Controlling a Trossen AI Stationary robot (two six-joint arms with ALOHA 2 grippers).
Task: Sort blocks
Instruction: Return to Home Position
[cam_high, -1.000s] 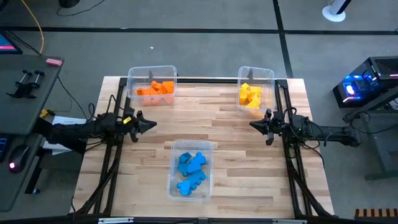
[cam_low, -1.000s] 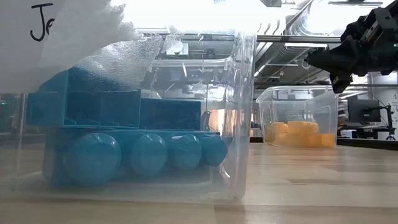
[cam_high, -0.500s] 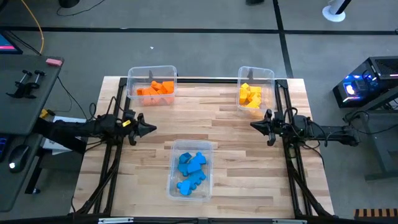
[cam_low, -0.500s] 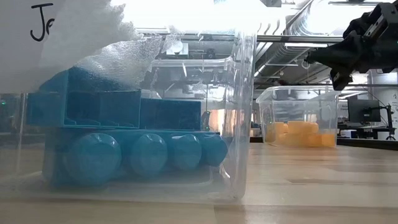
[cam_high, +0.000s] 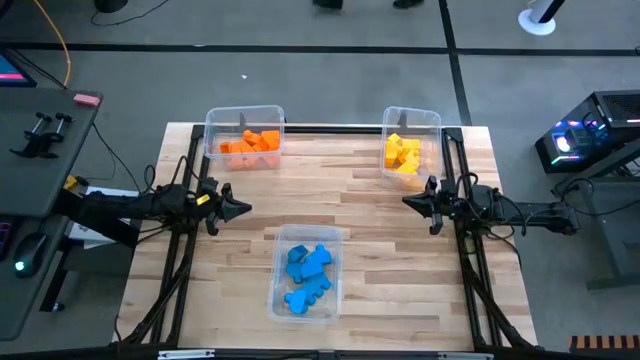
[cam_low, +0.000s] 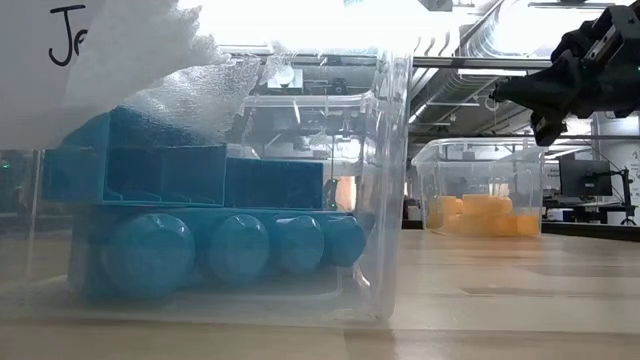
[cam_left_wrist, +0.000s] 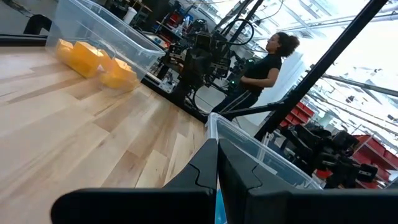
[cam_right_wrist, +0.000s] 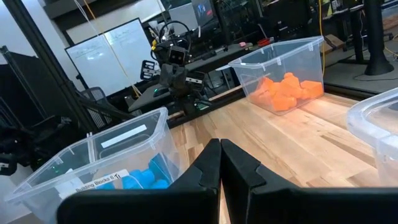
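Note:
The blocks lie sorted by colour in three clear bins. The orange blocks (cam_high: 250, 143) are at the far left, the yellow blocks (cam_high: 402, 153) at the far right, and the blue blocks (cam_high: 306, 272) near the front middle. My left gripper (cam_high: 247, 208) hangs shut and level above the table's left side, pointing right. My right gripper (cam_high: 405, 201) hangs shut and level above the right side, pointing left. Neither holds anything. Close up, the low view shows the blue blocks (cam_low: 215, 225) resting on their bin's floor.
Bare wood lies between the bins (cam_high: 330, 185). The blue bin's rim (cam_left_wrist: 264, 149) is just ahead of my left fingers. A person (cam_left_wrist: 261, 65) stands beyond the table's right side. Black frame rails (cam_high: 180, 270) run along both table sides.
My left gripper has swung a little toward the table's near edge, staying shut and level. The blocks and bins have not moved.

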